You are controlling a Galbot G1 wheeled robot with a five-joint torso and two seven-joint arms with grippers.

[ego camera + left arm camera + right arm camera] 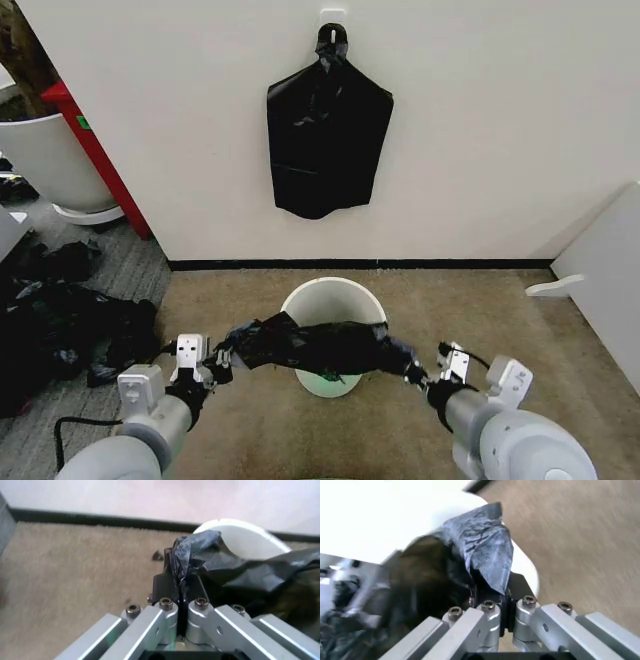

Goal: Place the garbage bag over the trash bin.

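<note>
Brown carpet floor [250, 440], white wall behind. Trash bin [333, 297] stands near the wall. Garbage bag [320, 347] is stretched across the bin's mouth, left gripper [222, 362] and right gripper [418, 378] each clamped narrow on one end of the bag.

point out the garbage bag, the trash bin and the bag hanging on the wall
garbage bag [320, 347], head view, middle of the stretched film over the bin
trash bin [330, 297], head view, far inner wall below the rim
hanging black bag [325, 150], head view, middle of its flat body
</note>
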